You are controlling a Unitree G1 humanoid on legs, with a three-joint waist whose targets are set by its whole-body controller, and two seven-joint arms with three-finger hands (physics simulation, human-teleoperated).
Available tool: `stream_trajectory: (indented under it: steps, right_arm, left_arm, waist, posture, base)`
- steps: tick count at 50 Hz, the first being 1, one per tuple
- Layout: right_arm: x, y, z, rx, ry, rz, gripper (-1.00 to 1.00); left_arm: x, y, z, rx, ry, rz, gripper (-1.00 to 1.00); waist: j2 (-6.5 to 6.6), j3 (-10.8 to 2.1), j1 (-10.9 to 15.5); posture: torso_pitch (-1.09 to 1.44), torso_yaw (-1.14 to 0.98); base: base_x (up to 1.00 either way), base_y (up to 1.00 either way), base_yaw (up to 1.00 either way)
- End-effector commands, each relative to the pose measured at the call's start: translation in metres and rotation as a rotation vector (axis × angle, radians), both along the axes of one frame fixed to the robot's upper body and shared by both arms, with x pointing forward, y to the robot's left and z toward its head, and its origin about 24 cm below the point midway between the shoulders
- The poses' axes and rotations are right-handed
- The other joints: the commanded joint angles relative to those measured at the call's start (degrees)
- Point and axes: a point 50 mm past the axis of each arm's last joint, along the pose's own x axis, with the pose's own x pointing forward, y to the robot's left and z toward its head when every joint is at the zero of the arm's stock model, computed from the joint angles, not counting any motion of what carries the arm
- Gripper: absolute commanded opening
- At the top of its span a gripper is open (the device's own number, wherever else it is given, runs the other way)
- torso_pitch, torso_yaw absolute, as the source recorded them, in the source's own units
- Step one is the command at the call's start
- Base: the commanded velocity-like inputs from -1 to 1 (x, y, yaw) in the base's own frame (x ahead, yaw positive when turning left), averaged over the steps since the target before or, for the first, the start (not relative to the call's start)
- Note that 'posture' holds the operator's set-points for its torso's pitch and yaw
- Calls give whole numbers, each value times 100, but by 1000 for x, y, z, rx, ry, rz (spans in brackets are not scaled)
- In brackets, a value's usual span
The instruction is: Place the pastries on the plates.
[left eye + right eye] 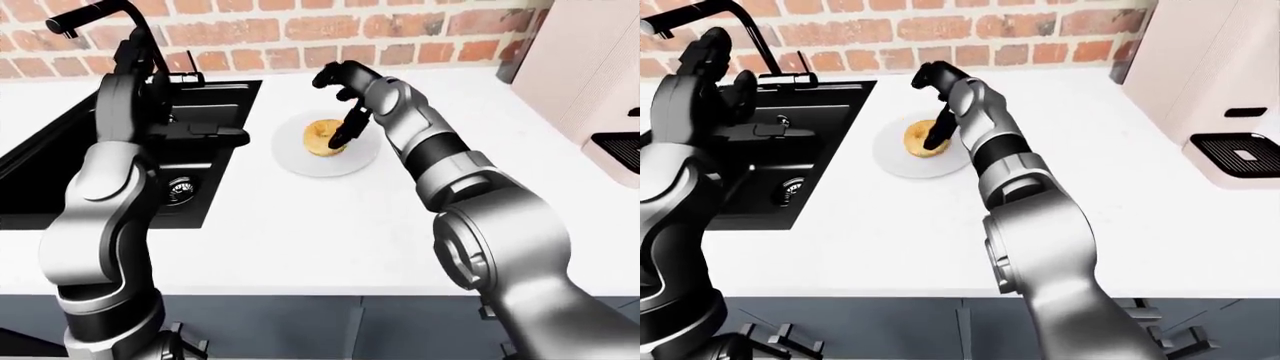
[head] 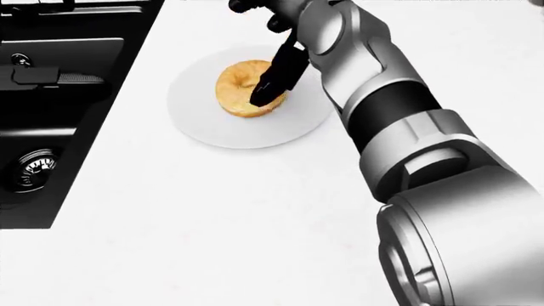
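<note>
Doughnut sits on the white plate beside the sink, right hand fingers spread with one fingertip touching, so lifting straight up should avoid dragging it off.

Right robot hand cut off at top, covering part of pastry

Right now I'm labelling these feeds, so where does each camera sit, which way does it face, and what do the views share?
Head view: on the head, angled steeply down at the plate, pastry and sink; right arm and left hand.
Left-eye view: head-mounted, facing the brick wall across the counter; both arms show.
Right-eye view: its pair, same outlook; coffee machine at right.
All share the right robot hand, open over the pastry.
</note>
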Motion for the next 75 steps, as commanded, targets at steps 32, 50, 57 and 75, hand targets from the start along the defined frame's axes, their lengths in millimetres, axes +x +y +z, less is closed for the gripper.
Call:
stream_trajectory:
  steps: [32,50,57,75]
  right_arm:
    - [-18,-54,133,694,-236,-100,100]
    - [-105,-99,132,777,-362,-218,100]
    - [-124,-108,119,803,-372,-244,100]
    - [-132,-103,44,909,-391,-220,100]
  left_arm:
    - [-2,-1,27,33,-102,-4,100]
    - [-2,4,36,42,-115,4,100]
    - [-2,1,36,52,-116,1,100]
    - [9,0,32,32,-140,-22,100]
  waist:
    - [-60,-136,21]
    - [-189,-220,-70]
    - [-456,-350,-117]
    - [316,-207,-41]
  posture:
    - [0,0]
    - [0,0]
    - [0,0]
    - [0,0]
  base:
    - [0,0,0]
    - [-37,0,0]
    - [-53,0,0]
    - [-30,0,0]
